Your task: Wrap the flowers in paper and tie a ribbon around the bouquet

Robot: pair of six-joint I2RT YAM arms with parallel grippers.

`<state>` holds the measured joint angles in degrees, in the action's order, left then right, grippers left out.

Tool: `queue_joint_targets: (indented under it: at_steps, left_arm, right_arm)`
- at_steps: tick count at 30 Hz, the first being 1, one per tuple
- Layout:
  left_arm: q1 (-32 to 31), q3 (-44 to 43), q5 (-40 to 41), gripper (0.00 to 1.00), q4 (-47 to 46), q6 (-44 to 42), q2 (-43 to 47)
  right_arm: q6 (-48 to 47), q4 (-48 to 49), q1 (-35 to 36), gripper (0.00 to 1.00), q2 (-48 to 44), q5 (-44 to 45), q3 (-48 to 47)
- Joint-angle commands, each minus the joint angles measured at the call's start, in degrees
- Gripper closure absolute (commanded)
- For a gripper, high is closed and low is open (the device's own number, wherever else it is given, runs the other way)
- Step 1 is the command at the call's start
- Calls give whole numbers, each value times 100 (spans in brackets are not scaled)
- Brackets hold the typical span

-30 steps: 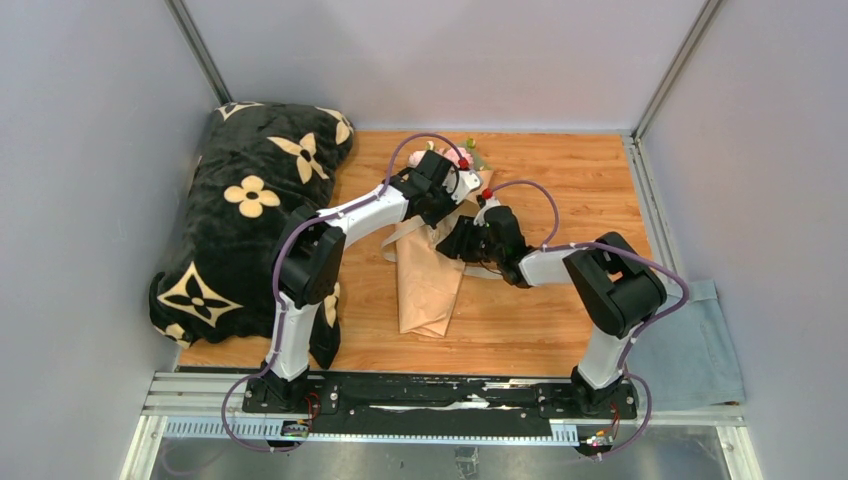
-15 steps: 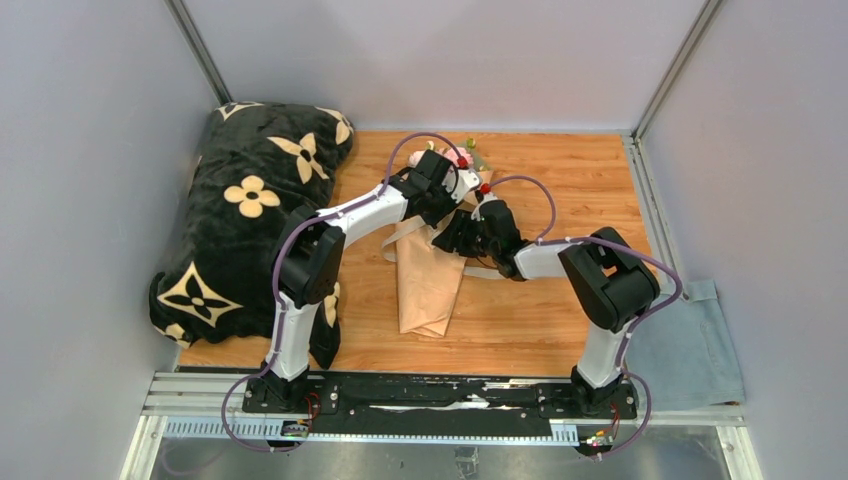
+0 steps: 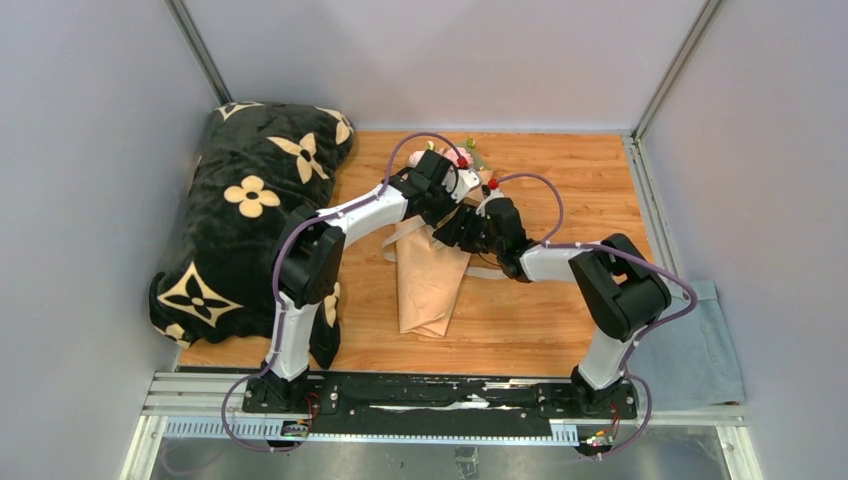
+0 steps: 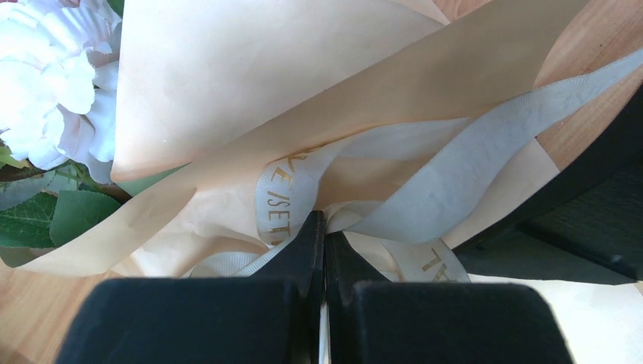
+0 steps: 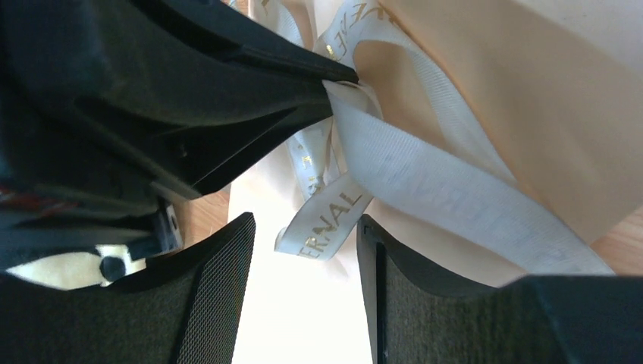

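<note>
Wood tabletop between grey walls bears bouquet.

Blk floral blanket left; grey-blue cloth right.

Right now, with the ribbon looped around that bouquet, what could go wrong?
The left fingers pinch the ribbon where it crosses over the paper; a tug there could loosen the loop or crumple the paper. The right fingers stand open by a loose ribbon end and might close beside it, missing it.
</note>
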<state>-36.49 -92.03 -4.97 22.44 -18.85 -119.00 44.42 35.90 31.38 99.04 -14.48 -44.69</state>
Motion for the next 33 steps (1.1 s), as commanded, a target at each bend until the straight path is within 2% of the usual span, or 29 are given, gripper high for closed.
queue_joint_targets:
  at_steps: [1, 3, 8, 10, 12, 16, 18, 22, 28, 33]
  left_arm:
    - [10, 27, -62, 100, -99, -13, -19]
    - [6, 23, -73, 100, -96, -7, -14]
    - [10, -15, -156, 100, -1, 5, 26]
    - [8, -119, -219, 100, 134, -43, 56]
    - [6, -321, -306, 86, 401, -111, 74]
    - [16, -1135, -643, 42, 1290, -383, 77]
    - [53, -1578, -857, 29, 1835, -586, 97]
    - [230, -1734, -943, 26, 2328, -1155, 397]
    - [513, -1187, -487, 40, 2344, -1523, 371]
    - [551, -1301, -479, 32, 2034, -1000, -10]
  right_arm:
    - [163, -308, -69, 47, 302, 236, -251]
    - [159, -419, -97, 53, 409, 316, -285]
    - [167, -546, -228, 92, 658, 269, -393]
    - [117, -544, -237, 100, 599, 306, -331]
    - [35, -658, -241, 100, 560, 326, -308]
    - [-8, -720, -319, 100, 617, 252, -293]
    - [9, -687, -362, 100, 649, 208, -269]
    - [-36, -677, -395, 100, 693, 129, -304]
    - [-83, -694, -397, 100, 726, 85, -361]
    - [-110, -714, -390, 100, 722, 61, -368]
